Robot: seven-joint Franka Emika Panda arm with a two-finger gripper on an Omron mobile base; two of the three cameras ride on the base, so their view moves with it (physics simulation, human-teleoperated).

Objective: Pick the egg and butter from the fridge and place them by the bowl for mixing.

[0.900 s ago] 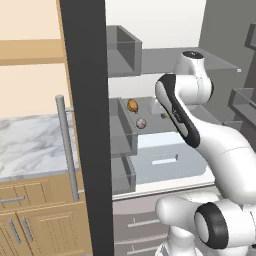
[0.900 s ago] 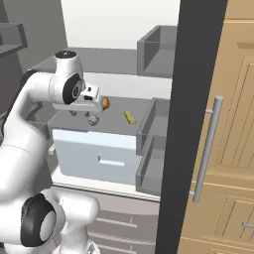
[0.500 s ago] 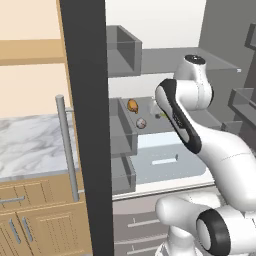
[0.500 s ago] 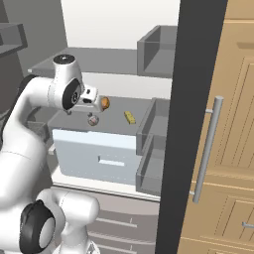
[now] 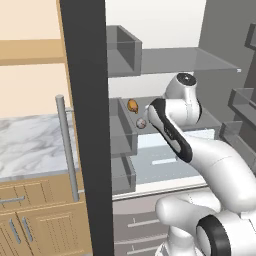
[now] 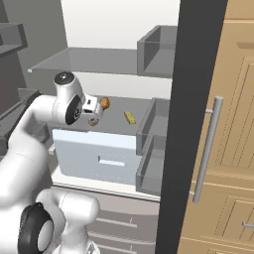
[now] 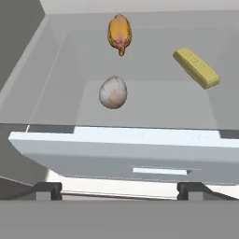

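Step in hand: approach to the first pick, inside the tall black-edged fridge (image 5: 87, 125) with grey inner shelves. Nothing has been lifted yet.

On the grey middle shelf (image 7: 154, 109), taken left to right in the hand view: the small pale greyish-pink round egg (image 7: 113, 92) lies nearest the shelf's front edge; the larger orange-brown lump (image 7: 119, 31) sits behind it toward the back wall (not a task item); the small yellow block of butter (image 7: 196, 68) lies well apart to the right, set at an angle. All three rest on the shelf and none touches another. Below the shelf front is the pale grey drawer (image 7: 140, 161).

The two-finger gripper (image 7: 119, 190) is short of the shelf, jaws spread wide and empty, both tips low in the hand view with the egg above and slightly left of their midline.

Judgement: the egg appears to be the first target. The next move calls for advancing over the shelf edge, shifting slightly toward the egg, and straddling it before closing. A round egg may roll if nudged.
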